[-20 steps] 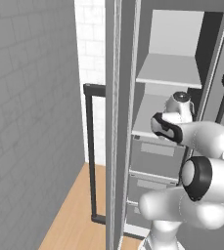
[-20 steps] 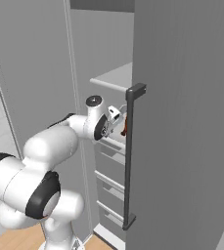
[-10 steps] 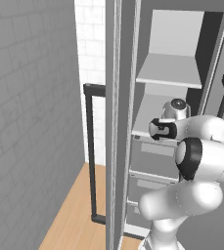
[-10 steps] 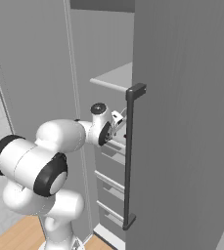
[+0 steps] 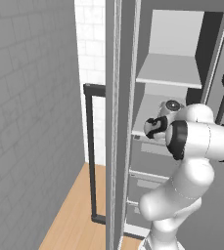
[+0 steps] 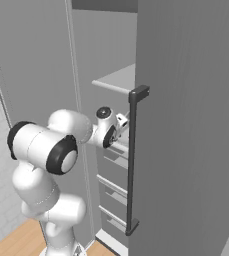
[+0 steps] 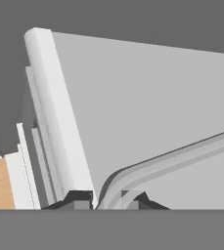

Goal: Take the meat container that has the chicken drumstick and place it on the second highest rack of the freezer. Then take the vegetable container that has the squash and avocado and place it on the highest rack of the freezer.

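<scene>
The freezer (image 5: 182, 58) stands open, its door edge (image 5: 114, 122) running as a tall vertical strip through the left base view, with a dark bar handle (image 5: 90, 151) beyond it over the wood floor (image 5: 69, 219). Inside, the highest rack (image 5: 169, 71) is a bare light-grey panel, with open room above it up to the cabinet top. Below it the second highest rack (image 5: 145, 117) lies just above the grey drawers (image 5: 150, 158).

The gripper (image 7: 107, 197) is at the front edge of that lower shelf. In the hand view its two dark fingertips (image 7: 79, 197) stand close together, nipped on the thin curved rim of a light-grey container (image 7: 182, 161) whose wall sweeps off to the right; the shelf panel stretches bare beyond. The contents of the tray are out of sight, so whether it holds the drumstick cannot be told.

In the right base view the second door's handle (image 6: 132, 160) stands just beside the wrist, leaving little side room.

Compared with a second ago, the forearm has swung round and the elbow has risen, while the hand has stayed at the shelf edge.
</scene>
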